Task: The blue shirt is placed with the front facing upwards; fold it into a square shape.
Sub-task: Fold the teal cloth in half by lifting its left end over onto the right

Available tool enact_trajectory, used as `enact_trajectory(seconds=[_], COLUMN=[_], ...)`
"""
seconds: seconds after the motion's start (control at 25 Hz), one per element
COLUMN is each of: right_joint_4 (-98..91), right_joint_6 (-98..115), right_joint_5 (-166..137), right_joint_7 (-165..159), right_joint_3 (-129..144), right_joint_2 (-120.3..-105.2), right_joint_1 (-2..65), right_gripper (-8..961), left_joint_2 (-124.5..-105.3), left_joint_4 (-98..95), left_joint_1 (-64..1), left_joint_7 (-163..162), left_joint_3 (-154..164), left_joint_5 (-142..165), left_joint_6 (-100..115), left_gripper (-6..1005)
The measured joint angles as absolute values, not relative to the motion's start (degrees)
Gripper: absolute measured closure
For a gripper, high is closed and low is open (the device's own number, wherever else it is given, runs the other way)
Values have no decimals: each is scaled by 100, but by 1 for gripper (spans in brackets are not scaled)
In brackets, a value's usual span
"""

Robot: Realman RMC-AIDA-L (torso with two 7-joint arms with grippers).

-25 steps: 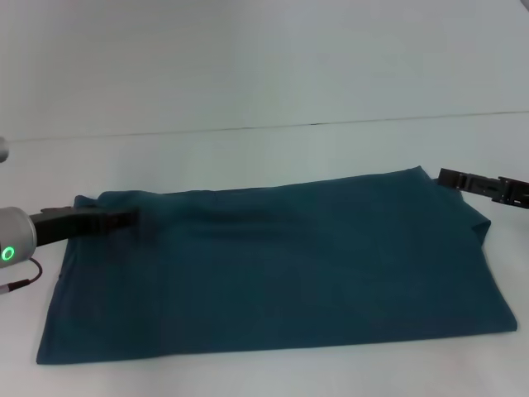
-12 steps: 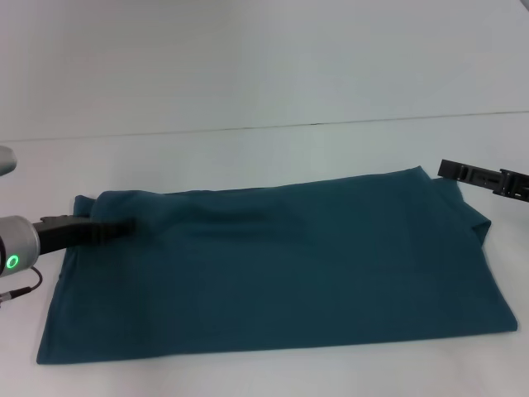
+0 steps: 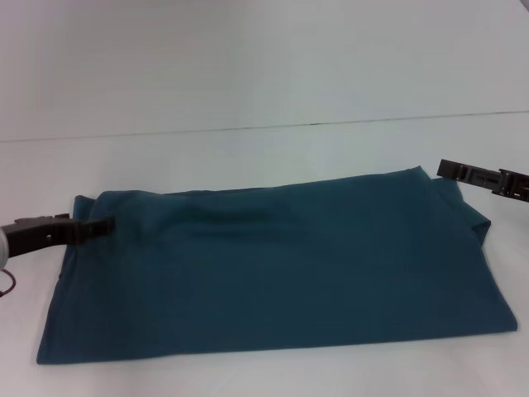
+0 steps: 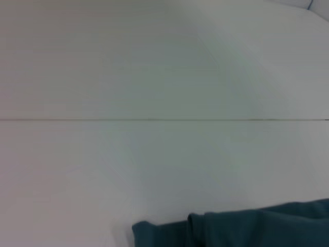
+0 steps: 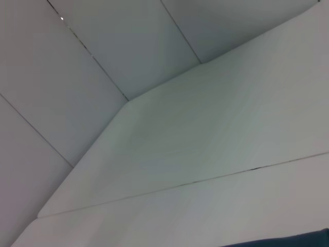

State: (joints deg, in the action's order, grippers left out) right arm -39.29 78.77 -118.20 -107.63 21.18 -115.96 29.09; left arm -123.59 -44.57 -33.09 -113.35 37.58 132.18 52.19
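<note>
Lying flat across the white table (image 3: 248, 149), the blue shirt (image 3: 281, 273) is folded into a wide band, no print showing. At its left edge, the left gripper (image 3: 103, 225) hovers over the cloth corner; it's open, not gripping. Farther back, the right gripper (image 3: 446, 170) sits at the shirt's far right corner, open too.

At the head view's left edge, the left gripper (image 3: 103, 223) is showing as long, flat black fingers on a grey wrist, a thin red cable (image 3: 8, 284) trailing beneath. At mid-right, the right gripper (image 3: 446, 170) is showing black, ridged fingers.
</note>
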Motion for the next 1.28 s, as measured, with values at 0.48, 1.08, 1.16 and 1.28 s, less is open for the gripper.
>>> enact_trajectory(seconds=[0.48,1.08,1.16,1.28], right_joint_4=[-3929,-3929,-3929,-3929], right_joint_6=[7855,7890,7894,7900], right_joint_5=[-11820,-11767,-11767,-11767], right_joint_7=[-10712,-10599,-10599,-10599], right_joint_3=[2117,2107,2103,2100], right_joint_2=[-11592,-11575,-11571,-11565], right_joint_1=[2909,2873,2867,2864], right_gripper=[8,8,8,8], left_joint_2=[-12335,-12227,-12228,-12226], left_joint_4=[-5180,-5573,-5555,-5511], left_joint_1=[-3045,-2921,-2936,-2977], left_joint_7=[-12098,-12874,-12905,-12977], left_joint_3=[3725,3719,3742,3751], left_joint_5=[13839,14203,14246,14335], left_joint_6=[6256,6834,6826,6842], left_gripper=[113,113,113,113])
